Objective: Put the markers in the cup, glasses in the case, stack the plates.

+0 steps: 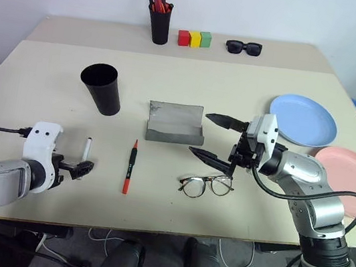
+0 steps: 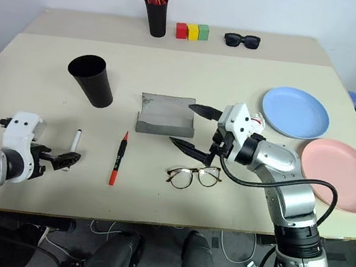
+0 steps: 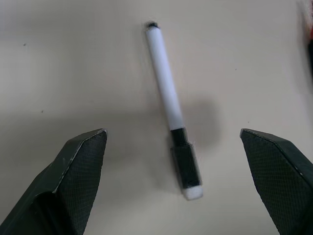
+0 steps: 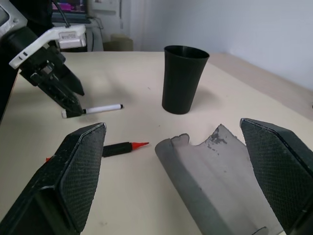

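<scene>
- Your left gripper [image 1: 80,167] is wide open and holds nothing. It hangs low over the table [image 1: 37,84] at the near left, with its tips just at the capped end of the white marker [image 1: 87,149]. In the left wrist view this marker [image 3: 171,107] lies flat on the table between the two fingers [image 3: 78,166], and they do not touch it.
- Your right gripper [image 1: 217,140] is also wide open and empty. It points to the robot's left, above the table, between the case [image 1: 174,125] and the glasses [image 1: 206,185].
- The case is grey and lies open in the middle of the table. The glasses lie just in front of it, nearer to you, with the lenses flat on the table.
- The red marker [image 1: 131,165] lies left of the glasses, apart from the white one.
- The black cup [image 1: 102,87] stands upright behind the markers and left of the case. It looks empty.
- The blue plate [image 1: 305,120] and the pink plate [image 1: 354,175] lie side by side at the right, not stacked; you cannot tell if their rims touch.
- At the far edge stand a pen pot [image 1: 159,19], three coloured blocks [image 1: 194,38] and black sunglasses [image 1: 244,47].
</scene>
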Controlling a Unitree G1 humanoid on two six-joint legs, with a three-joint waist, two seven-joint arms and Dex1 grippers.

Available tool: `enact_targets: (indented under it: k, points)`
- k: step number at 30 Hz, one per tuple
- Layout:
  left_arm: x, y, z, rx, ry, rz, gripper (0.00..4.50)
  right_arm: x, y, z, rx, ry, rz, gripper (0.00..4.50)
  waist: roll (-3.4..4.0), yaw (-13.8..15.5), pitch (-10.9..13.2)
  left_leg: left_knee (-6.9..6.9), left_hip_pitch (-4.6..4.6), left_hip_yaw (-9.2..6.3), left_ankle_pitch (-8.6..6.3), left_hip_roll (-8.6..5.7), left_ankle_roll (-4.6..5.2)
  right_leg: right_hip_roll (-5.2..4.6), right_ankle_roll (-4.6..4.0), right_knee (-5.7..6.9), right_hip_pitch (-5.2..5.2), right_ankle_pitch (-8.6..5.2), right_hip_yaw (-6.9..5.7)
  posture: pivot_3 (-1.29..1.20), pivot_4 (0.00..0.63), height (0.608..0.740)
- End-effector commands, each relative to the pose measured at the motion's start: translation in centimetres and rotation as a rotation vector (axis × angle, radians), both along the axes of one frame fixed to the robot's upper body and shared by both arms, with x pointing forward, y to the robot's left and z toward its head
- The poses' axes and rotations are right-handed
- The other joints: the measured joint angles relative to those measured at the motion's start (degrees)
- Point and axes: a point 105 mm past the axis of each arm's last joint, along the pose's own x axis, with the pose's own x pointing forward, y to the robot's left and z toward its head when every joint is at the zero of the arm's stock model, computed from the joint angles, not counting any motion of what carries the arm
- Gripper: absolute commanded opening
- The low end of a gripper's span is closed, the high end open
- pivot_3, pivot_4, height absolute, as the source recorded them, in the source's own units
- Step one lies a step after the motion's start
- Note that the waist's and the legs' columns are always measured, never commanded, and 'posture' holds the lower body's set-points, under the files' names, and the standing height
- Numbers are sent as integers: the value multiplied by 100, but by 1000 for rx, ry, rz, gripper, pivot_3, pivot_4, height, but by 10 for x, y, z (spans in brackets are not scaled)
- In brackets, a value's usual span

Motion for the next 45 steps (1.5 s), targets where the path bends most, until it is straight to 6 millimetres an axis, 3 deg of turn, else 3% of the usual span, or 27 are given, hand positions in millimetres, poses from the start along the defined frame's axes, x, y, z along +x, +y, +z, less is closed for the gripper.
enact_targets:
  k: [1, 7, 9, 12, 15, 18, 21, 25, 29, 35, 41, 45]
  points:
    - [-4, -4, -3, -19, 39, -29, 3659, -7, 1, 12, 20, -55, 9, 4500, 0, 0, 0, 0, 0, 0, 0, 0, 0, 0, 0, 0, -1, 0, 0, 0, 150, 740]
    - [-9, 0, -12, -10, 96, -5, 591, -6, -2, 13, 17, -56, -6, 4500, 1, 2, 0, 0, 0, 0, 0, 0, 0, 0, -1, 1, -2, 0, 0, 0, 150, 740]
    - [-7, -1, -10, -8, 89, 0, 38, -6, -3, 12, 13, -57, -14, 4500, 2, 6, -1, 0, 1, 1, 0, 0, 0, 0, -1, 1, -1, 0, 1, 0, 150, 740]
    - [-1, -9, -2, -37, 60, -39, 38, -4, -5, 12, 13, -56, -21, 4500, 2, 12, -2, 0, 1, 1, 0, -1, 0, -1, -1, 1, 0, 0, 1, 0, 150, 740]
    - [9, -25, 21, -59, -55, -126, 38, -3, -5, 11, 4, -61, -23, 4500, 0, 17, -2, 0, -1, 1, 1, -2, -2, -1, -2, 1, -1, 0, 0, 0, 150, 740]
    - [31, -38, 64, -28, -288, -188, 38, 0, -6, 13, 13, -68, -30, 4500, -1, 11, -2, 0, -1, 2, 2, -2, -3, -1, -5, -1, -1, -1, 0, 0, 150, 740]
    - [46, -56, 105, -170, -536, -233, 38, 3, -9, 16, 35, -39, -30, 4500, 0, 16, -2, 0, -2, 4, 3, -3, -6, -1, -12, -4, 0, -2, 0, 0, 150, 740]
    - [66, -63, 138, -252, -802, -193, 38, 8, -12, 21, 111, 83, -8, 4500, 2, -2, -3, -2, -1, 11, 3, -1, -6, -1, -10, -12, 0, 4, 2, 0, 150, 740]
    - [86, -50, 166, -136, -1039, -123, 38, 15, -14, 31, 182, 117, -19, 4500, 1, 17, -3, -2, -5, 14, 3, -1, -6, 1, -17, -14, -2, 6, 2, 0, 150, 740]
    - [99, -9, 179, -32, -1239, -64, 38, 10, -12, 35, 195, 115, 7, 4500, 1, 8, -3, -4, -5, 19, 0, 0, 0, 1, -12, -18, -3, 9, 2, 0, 150, 740]
    - [109, 2, 188, -44, -1351, -56, 38, 8, -9, 37, 170, 43, -5, 4500, -1, 27, -2, 2, -10, 18, 0, 0, 0, 0, -9, -17, -4, 12, 1, 0, 150, 740]
    - [124, 2, 176, -80, -1323, -81, 38, 8, -7, 38, 174, 56, 16, 4500, -1, 10, -2, 2, -6, 18, 0, 0, 0, 1, -8, -15, -3, 12, 1, 0, 150, 740]
